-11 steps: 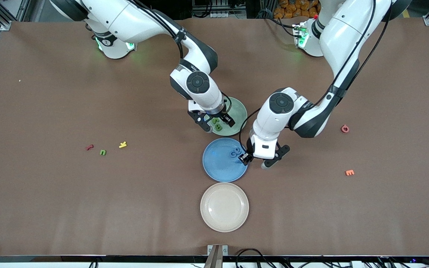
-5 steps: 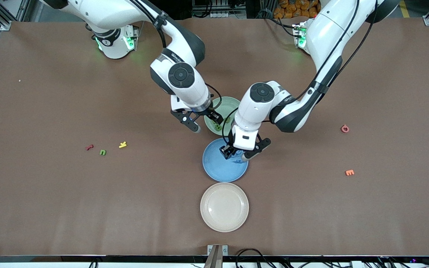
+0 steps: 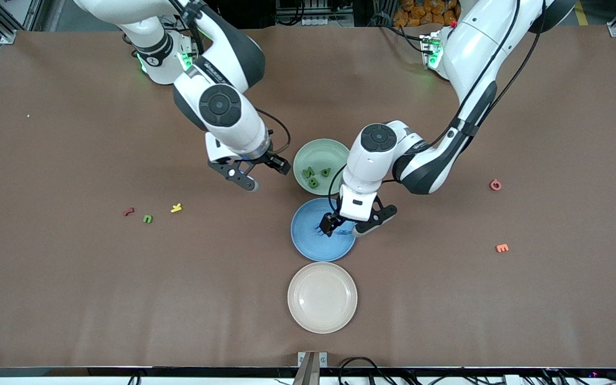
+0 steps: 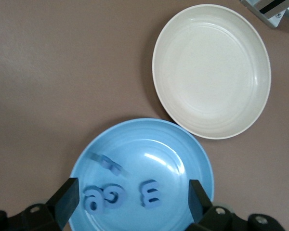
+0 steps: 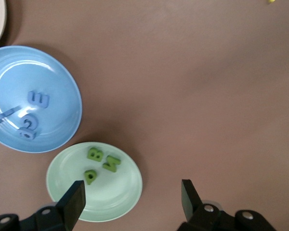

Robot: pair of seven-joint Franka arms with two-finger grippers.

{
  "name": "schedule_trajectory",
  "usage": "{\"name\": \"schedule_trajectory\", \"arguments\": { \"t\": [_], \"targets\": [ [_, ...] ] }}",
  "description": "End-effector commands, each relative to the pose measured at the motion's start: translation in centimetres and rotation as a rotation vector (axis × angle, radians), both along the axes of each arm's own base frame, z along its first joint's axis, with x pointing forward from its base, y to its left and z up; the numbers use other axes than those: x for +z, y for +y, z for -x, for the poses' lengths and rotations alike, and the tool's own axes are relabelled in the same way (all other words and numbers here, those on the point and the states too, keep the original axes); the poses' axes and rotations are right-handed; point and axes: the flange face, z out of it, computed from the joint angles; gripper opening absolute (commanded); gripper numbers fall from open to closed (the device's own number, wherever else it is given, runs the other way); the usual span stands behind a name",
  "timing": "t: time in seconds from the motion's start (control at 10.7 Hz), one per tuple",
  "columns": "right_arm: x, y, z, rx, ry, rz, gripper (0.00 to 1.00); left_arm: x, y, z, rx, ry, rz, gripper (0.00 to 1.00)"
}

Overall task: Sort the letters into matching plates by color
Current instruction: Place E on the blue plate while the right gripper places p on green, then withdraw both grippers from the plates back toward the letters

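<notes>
Blue letters (image 4: 106, 197) lie in the blue plate (image 3: 308, 246), three green letters (image 3: 316, 176) in the mint plate (image 3: 308, 152).
Left gripper (image 3: 355, 226) hangs wide open and empty over the blue plate; right gripper (image 3: 265, 174) is open and empty above the bare worktop (image 3: 72, 294) beside the mint plate.

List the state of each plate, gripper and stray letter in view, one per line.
blue plate: holds four blue letters
green plate: holds three green letters
beige plate: empty
left gripper: open, over the blue plate
right gripper: open, above bare table beside the green plate
green letter: unsorted, on the table
</notes>
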Motion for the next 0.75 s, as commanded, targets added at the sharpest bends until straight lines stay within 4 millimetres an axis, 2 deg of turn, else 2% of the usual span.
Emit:
{"name": "schedule_trajectory", "arguments": {
  "t": [0.0,0.19,0.37,0.56,0.65],
  "targets": [
    [2.3,-4.7,0.5,0.106,-0.011,0.047,0.89,1.1,2.4,-1.1,-0.123,0.008,-0.124,1.0],
    [2.3,-9.6,0.7,0.194,-0.009,0.079,0.89,0.9,4.0,-1.6,-0.211,0.048,-0.191,1.0],
    [2.2,-13.8,0.0,0.267,0.035,0.098,0.89,1.8,5.9,-2.1,-0.31,0.087,-0.235,1.0],
    [1.7,-17.3,-1.2,0.29,0.066,0.102,0.89,3.6,9.7,-3.4,-0.438,0.148,-0.271,1.0],
    [1.1,-20.1,-1.7,0.332,0.083,0.099,0.89,5.0,11.7,-4.0,-0.488,0.166,-0.266,1.0]
  ]
}}
